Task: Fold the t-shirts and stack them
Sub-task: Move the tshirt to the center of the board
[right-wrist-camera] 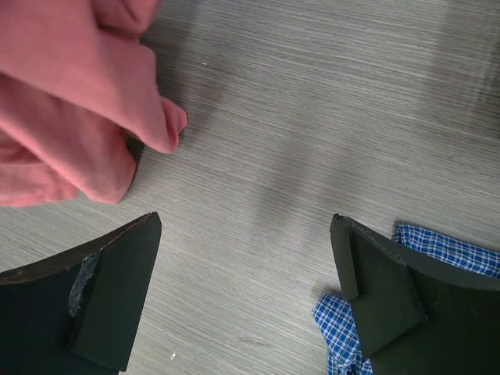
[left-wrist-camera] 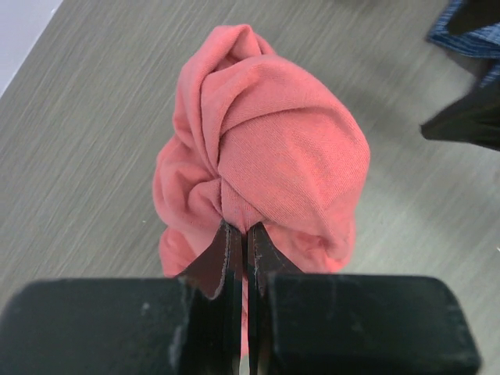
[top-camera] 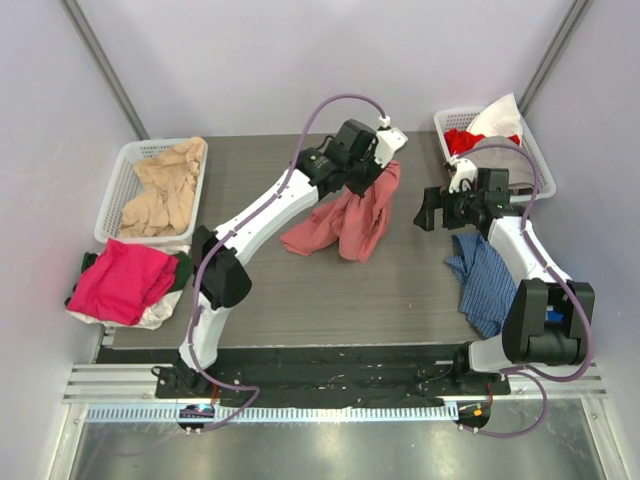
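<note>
While left pincer point(left-wrist-camera: 244, 232), arm extended, pinches salmon-red t-shirt point(left-wrist-camera: 281, 148), right pincer point(right-wrist-camera: 246, 223) spread wide.

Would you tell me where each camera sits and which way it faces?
Top external: above and behind, looking down at the table; both arms show.
Left wrist: on left arm, facing the salmon shirt; left end effector shows, shut.
Right wrist: on right arm, facing table; right end effector shows, open.
All share the shirt.
</note>
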`<action>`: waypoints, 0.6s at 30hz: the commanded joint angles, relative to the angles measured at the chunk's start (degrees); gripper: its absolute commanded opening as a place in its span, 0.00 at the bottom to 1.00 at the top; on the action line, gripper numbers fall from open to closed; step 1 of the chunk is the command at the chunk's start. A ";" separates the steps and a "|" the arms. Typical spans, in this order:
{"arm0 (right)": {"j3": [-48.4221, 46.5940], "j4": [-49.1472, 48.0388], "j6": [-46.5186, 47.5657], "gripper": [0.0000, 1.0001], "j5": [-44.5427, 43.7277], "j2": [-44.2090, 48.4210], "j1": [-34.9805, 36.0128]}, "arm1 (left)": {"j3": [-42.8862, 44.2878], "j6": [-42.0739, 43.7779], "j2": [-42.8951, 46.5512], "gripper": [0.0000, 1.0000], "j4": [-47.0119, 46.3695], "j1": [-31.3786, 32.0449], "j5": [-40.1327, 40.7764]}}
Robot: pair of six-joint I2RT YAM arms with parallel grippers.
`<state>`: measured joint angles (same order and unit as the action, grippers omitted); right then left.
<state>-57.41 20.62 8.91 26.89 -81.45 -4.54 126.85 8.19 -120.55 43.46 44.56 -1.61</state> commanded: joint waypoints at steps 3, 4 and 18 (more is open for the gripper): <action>-0.78 -1.90 0.06 1.00 0.35 1.21 -0.30 | 2.26 0.52 -2.14 0.00 -11.98 0.09 8.63; -0.69 -1.90 0.15 1.00 0.44 1.12 -0.30 | 2.53 0.25 -2.75 0.00 -12.52 0.27 9.68; -0.78 -1.55 0.41 1.00 0.70 -0.02 -0.83 | 17.03 -1.33 -7.69 0.00 -14.11 1.85 15.14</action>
<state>-57.41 20.62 8.91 26.94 -81.45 -5.04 139.63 7.44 -131.55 35.33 45.91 10.22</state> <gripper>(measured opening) 0.996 0.031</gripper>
